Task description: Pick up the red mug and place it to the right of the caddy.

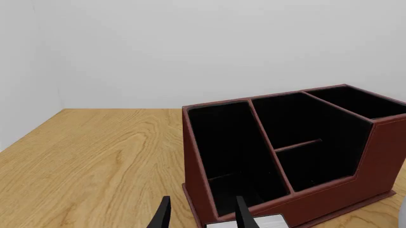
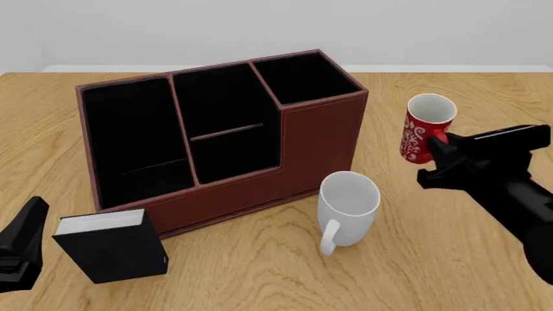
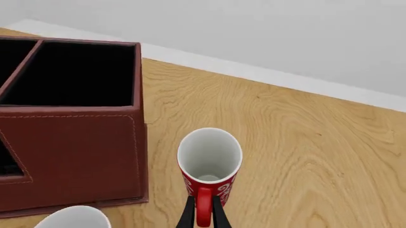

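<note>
The red mug, red with white swirls and white inside, is to the right of the caddy, a little apart from it and leaning slightly. My right gripper is shut on the mug's red handle; in the right wrist view the fingers pinch the handle below the mug. I cannot tell whether the mug touches the table. The caddy is dark reddish-brown with three black compartments. My left gripper is open and empty at the front left.
A plain white mug stands in front of the caddy's right end, handle toward me. A small black book-like box stands at the caddy's front left corner, next to my left gripper. The wooden table ends at a white wall behind.
</note>
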Controlling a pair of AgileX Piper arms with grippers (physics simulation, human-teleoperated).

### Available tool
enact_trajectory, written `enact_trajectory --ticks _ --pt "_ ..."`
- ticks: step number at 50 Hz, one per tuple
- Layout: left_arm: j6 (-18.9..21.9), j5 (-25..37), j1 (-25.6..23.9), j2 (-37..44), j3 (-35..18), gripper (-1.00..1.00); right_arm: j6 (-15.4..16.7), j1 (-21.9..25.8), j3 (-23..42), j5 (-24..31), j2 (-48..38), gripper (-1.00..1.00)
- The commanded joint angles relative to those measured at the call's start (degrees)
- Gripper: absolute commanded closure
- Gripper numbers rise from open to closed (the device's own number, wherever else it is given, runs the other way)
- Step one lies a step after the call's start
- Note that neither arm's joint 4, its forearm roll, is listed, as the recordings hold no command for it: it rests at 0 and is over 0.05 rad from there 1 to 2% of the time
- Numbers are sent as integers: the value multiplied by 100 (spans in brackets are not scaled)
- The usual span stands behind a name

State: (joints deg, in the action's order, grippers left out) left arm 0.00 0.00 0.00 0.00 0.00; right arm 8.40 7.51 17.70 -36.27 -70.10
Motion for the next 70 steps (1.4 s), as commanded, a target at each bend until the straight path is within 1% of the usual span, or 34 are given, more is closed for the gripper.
enact_trajectory --ticks 1,14,26,37,52,61,70 --pt "0 0 0 0 0 -100 -85 89 778 -139 -844 100" --pt "0 0 0 0 0 -100 -45 216 1267 -395 -1802 100" --pt "0 0 0 0 0 -100 -38 228 1553 -496 -2359 100" --pt "0 0 0 0 0 -100 -23 230 1667 -563 -2648 100" --pt "0 0 0 0 0 -100 -125 188 1737 -569 -2869 100" --pt "0 0 0 0 0 -100 -90 147 1736 -681 -3045 100" --pt "0 0 0 0 0 -100 -106 145 1786 -609 -3079 100"
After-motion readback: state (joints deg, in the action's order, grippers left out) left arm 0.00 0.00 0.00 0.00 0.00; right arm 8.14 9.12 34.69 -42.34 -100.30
